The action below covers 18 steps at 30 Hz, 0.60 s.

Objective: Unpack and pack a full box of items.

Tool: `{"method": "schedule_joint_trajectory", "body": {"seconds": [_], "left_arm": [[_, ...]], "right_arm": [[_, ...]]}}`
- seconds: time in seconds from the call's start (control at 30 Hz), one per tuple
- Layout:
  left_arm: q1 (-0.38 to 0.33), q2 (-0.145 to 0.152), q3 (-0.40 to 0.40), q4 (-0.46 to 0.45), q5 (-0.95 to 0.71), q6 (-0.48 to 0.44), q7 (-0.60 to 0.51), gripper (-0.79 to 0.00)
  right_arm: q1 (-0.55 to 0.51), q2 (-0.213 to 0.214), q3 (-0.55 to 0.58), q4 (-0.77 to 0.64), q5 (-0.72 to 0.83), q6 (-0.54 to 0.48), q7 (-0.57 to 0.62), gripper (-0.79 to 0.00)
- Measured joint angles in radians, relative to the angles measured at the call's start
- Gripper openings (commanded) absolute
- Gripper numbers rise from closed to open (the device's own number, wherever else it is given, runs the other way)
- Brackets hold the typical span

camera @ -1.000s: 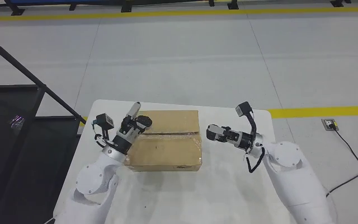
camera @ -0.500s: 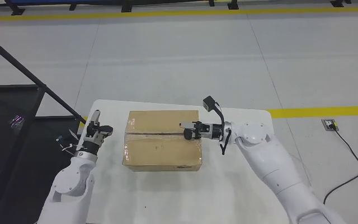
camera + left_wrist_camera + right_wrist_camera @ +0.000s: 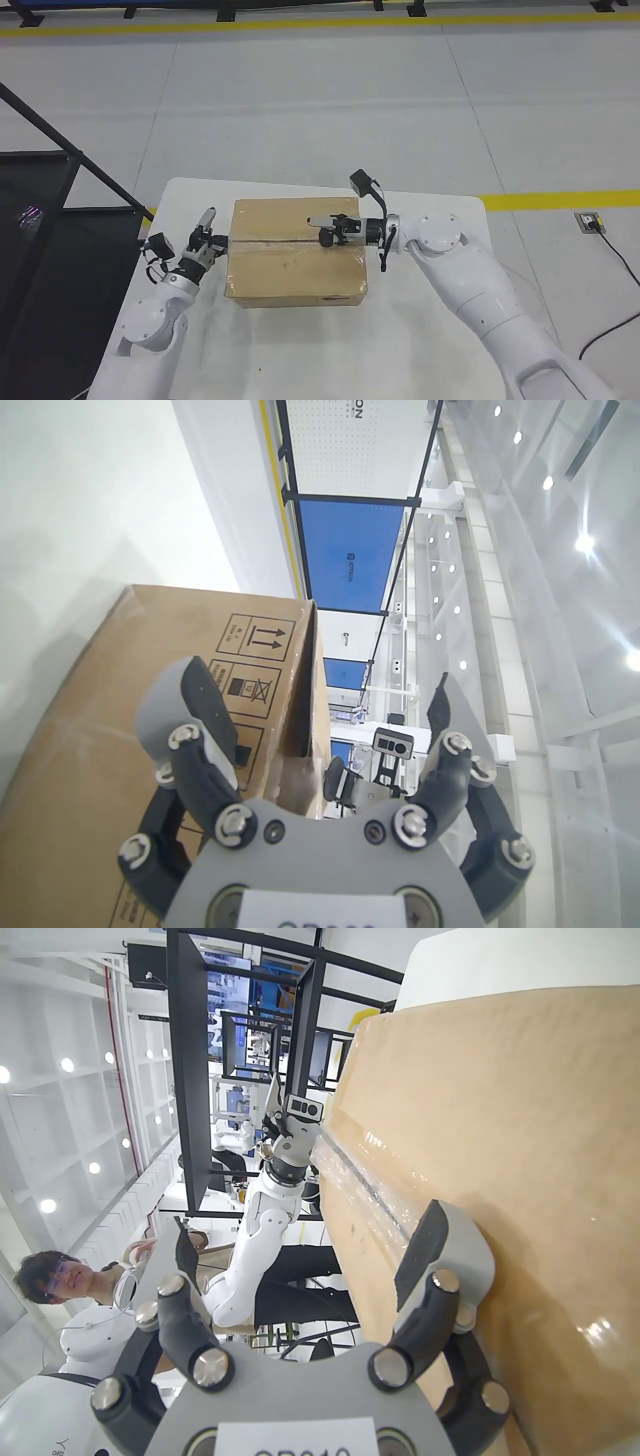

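Right gripper (image 3: 320, 228) advanced over the box (image 3: 290, 275) (seam (image 3: 285, 240) apparently taped), jaws apart.

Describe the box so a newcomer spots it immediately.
On the white table, between the two arms, sits a closed brown cardboard box. The open right gripper is over its top. Its brown colour and the clear tape along its top seam set it apart.

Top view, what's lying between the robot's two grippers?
The brown cardboard box, its taped top, lies between the left gripper and right gripper, seen in top view.
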Motion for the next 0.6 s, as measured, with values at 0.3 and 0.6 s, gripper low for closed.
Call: {"method": "schedule_joint_trajectory", "body": {"seconds": [0.3, 0.6], "left_arm": [[0.029, -0.002, 0.013, -0.038, -0.015, 0.003, -0.01, 0.0], [0.05, -0.005, 0.024, -0.067, -0.016, 0.001, -0.007, 0.0]], "right_arm": [[0.034, -0.046, -0.055, 0.039, 0.015, 0.026, 0.013, 0.0], [0.082, -0.118, -0.134, 0.09, 0.025, 0.032, 0.01, 0.0]]}}
